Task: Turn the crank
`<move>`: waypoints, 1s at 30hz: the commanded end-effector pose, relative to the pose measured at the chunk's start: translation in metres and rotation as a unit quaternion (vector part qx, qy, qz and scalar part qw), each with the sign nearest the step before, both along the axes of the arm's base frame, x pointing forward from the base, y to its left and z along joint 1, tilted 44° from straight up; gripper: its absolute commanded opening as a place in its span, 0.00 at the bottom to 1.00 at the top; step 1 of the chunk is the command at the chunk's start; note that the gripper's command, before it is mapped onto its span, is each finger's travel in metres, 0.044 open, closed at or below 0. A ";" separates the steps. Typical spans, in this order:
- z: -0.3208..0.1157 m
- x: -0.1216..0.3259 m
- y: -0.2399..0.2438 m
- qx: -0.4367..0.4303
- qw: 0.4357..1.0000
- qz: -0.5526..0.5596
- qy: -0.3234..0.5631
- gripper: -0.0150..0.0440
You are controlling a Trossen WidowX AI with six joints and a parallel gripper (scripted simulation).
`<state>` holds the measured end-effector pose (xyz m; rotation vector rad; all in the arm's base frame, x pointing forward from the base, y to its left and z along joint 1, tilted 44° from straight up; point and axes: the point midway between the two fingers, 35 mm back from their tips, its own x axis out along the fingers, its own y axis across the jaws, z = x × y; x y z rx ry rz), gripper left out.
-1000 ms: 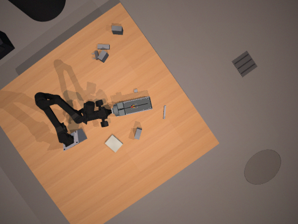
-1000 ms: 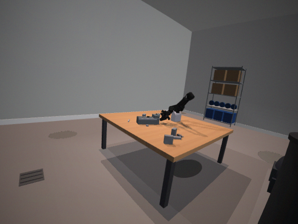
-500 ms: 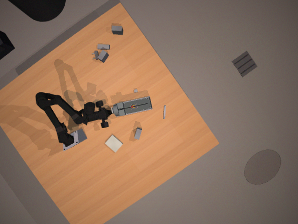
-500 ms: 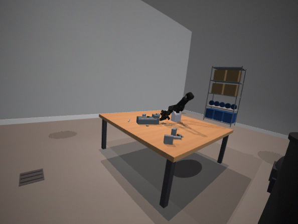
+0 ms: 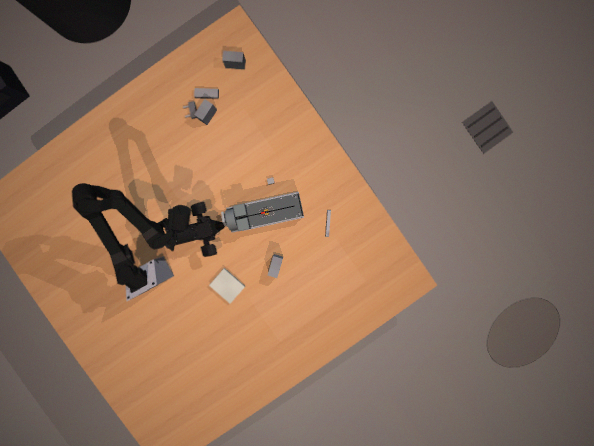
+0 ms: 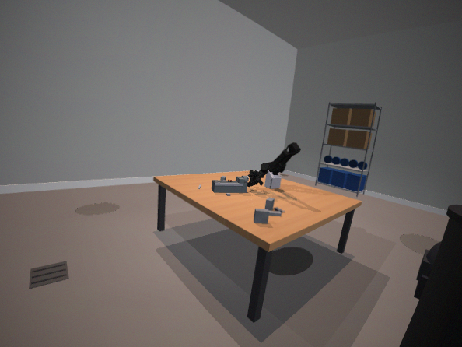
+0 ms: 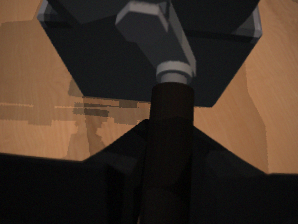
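Observation:
The machine (image 5: 287, 218) (image 6: 229, 187) is a long grey box with a dark slotted top. A small red pointer (image 5: 263, 213) shows near the middle of the slot, with yellow-orange specks close beside it. Whether it is level with the brass marks is too small to tell. In the wrist view a grey crank arm (image 7: 150, 37) slants from upper left down to a dark brown handle (image 7: 172, 102). My gripper (image 7: 165, 129) (image 5: 223, 226) is shut on the handle at the machine's end, one finger on each side. The handle's lower part lies in shadow between the fingers.
A pale square block (image 5: 227, 286) and a grey block (image 5: 275, 265) lie on one side of the machine. A small grey cube (image 5: 270, 180) lies on the other side, and a thin bar (image 5: 328, 223) beyond its far end. Several grey pieces stand farther off, one a block (image 5: 233, 59) (image 6: 260, 215).

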<state>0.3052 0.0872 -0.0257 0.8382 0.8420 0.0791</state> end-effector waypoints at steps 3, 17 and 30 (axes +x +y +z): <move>-0.003 -0.003 -0.010 -0.006 1.000 -0.010 0.006 0.25; 0.002 -0.004 -0.025 -0.006 1.000 -0.010 0.005 0.25; 0.021 -0.003 -0.041 -0.007 1.000 -0.010 0.005 0.25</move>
